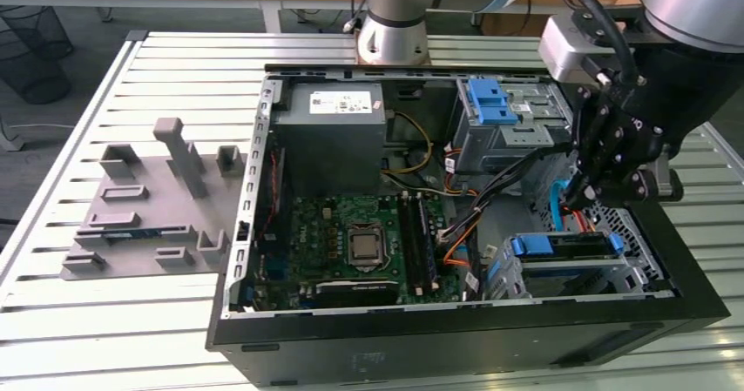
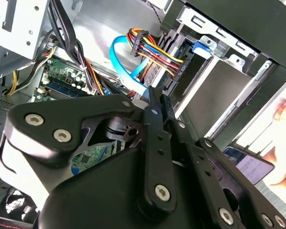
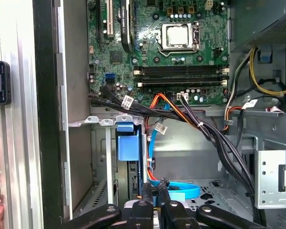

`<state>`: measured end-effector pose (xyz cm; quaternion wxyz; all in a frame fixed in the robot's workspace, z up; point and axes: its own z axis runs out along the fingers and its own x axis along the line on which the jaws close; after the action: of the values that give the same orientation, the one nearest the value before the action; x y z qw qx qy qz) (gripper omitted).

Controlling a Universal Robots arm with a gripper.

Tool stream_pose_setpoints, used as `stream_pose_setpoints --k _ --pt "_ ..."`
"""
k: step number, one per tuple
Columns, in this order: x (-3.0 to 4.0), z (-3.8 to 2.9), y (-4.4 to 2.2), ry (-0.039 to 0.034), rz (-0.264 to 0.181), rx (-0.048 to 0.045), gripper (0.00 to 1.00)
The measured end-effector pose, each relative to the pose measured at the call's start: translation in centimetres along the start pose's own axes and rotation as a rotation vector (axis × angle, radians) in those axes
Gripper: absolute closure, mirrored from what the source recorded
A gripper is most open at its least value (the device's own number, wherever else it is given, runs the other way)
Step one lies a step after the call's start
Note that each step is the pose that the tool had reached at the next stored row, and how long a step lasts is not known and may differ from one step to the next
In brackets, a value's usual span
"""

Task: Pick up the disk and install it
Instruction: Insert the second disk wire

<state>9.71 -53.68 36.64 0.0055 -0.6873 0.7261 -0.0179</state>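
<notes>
While the gripper hangs inside the open computer case near its right edge, I cannot tell whether its fingers are parted or closed. The disk, blue-framed, sits upright in the drive cage just beside the gripper, next to a blue cable.

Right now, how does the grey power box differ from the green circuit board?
Colour: the power box is grey with a white sticker, the circuit board green. Shape: the box is bulky, the board flat. Both sit inside the open computer case.
</notes>
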Motion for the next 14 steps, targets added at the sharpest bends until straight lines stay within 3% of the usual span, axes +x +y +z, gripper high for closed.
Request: stream_pose_setpoints --k 4,14 --pt "0.61 0.62 -0.01 -0.0031 0.000 -0.0002 0.84" --pt "1.11 2.23 -0.06 -0.0034 0.000 -0.0007 0.84"
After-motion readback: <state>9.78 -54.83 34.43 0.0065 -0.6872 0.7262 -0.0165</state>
